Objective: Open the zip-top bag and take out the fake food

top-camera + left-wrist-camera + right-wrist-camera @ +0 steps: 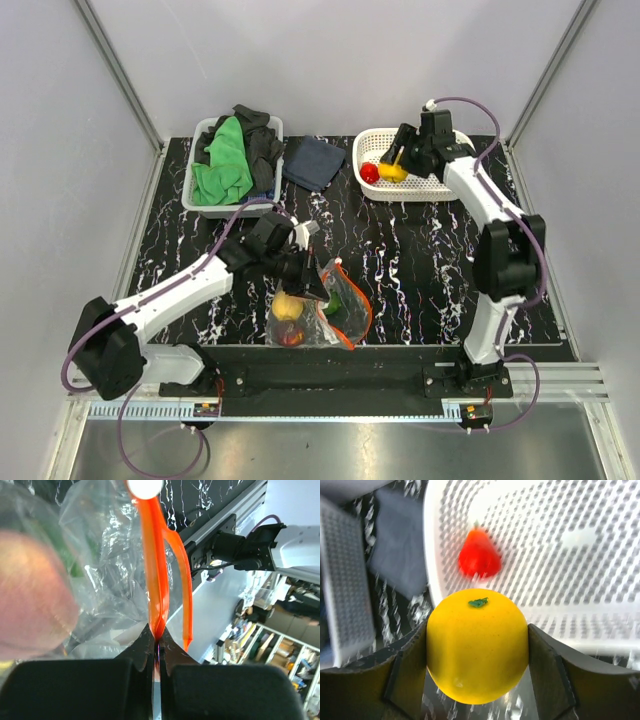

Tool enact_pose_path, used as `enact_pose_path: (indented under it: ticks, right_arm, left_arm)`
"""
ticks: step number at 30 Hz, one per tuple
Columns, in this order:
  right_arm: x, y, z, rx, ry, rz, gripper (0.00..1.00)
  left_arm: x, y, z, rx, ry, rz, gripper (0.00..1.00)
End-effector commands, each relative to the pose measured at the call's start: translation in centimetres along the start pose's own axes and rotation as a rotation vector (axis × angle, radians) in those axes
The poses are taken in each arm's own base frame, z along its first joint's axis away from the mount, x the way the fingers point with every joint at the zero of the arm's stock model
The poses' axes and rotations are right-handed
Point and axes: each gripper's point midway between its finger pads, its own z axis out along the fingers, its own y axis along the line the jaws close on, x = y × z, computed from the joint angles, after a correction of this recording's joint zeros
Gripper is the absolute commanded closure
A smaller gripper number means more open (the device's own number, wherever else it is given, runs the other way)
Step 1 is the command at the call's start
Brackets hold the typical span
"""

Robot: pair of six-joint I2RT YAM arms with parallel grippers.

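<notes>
Your two arms share the job at the bench (420, 290)
Top view: your left gripper (312, 282) holds the zip-top bag (340, 318) near the front edge, fake food (289, 307) inside. Left wrist: jaws pinched tight on its orange zip strip (156, 580). Right wrist: your right gripper (477, 647) clamps a yellow fruit (477, 630) at the white basket (580, 555), which holds a red strawberry (479, 557).

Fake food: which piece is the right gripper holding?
The yellow fruit, pinched in the right gripper; the red piece lies in the basket, other pieces sit in the bag.
</notes>
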Motion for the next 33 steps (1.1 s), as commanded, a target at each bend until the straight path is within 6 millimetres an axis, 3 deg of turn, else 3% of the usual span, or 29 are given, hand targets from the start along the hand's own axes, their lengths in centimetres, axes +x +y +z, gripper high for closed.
enact_pose_path:
  ticks: [1,3,5,6,7,12,18,20,22,28,29,33]
  right_arm:
    - [-4.2,-1.4,4.0,-0.016,-0.034,-0.039,0.46]
    - [-4.8,-2.6,6.3,-0.003,-0.020,-0.033,0.43]
    - [-4.3,-3.0,7.7,-0.012,0.022,-0.023,0.40]
    - [-3.0,-4.0,9.6,0.005,0.065,-0.014,0.39]
    - [-4.0,-3.4,9.6,-0.012,0.058,-0.020,0.38]
    - [-3.4,-4.1,13.1,-0.011,0.092,-0.030,0.30]
    - [-2.3,-5.3,14.6,0.013,0.122,-0.016,0.20]
    - [-1.9,-5.1,14.9,-0.006,0.135,-0.016,0.11]
    - [-1.6,-5.1,14.6,-0.003,0.152,-0.011,0.07]
    - [-3.2,-4.0,12.4,0.002,0.129,0.013,0.00]
    - [-4.3,-3.5,11.4,-0.006,0.111,0.016,0.01]
    - [-5.2,-2.4,7.8,0.017,0.123,0.035,0.00]
  left_arm:
    - [-1.0,-1.0,0.2,0.020,0.024,0.096,1.00]
    - [-1.1,-1.4,0.3,0.031,0.047,0.109,1.00]
    - [-1.2,-1.3,0.2,0.017,0.069,0.130,1.00]
    - [-1.3,-1.1,0.3,0.007,0.077,0.133,1.00]
    - [-1.9,-1.7,0.0,0.014,0.070,0.159,1.00]
    - [-2.1,-1.6,0.3,-0.002,0.102,0.160,1.00]
    - [-2.4,-1.6,0.5,-0.016,0.120,0.145,1.00]
    - [-2.7,-1.8,0.5,-0.021,0.116,0.151,1.00]
    - [-2.8,-1.6,0.7,-0.024,0.126,0.137,1.00]
    - [-3.5,-2.2,0.5,-0.021,0.109,0.140,1.00]
    - [-3.5,-2.2,0.6,-0.020,0.112,0.133,1.00]
    - [-3.7,-2.9,0.3,0.003,0.113,0.138,1.00]
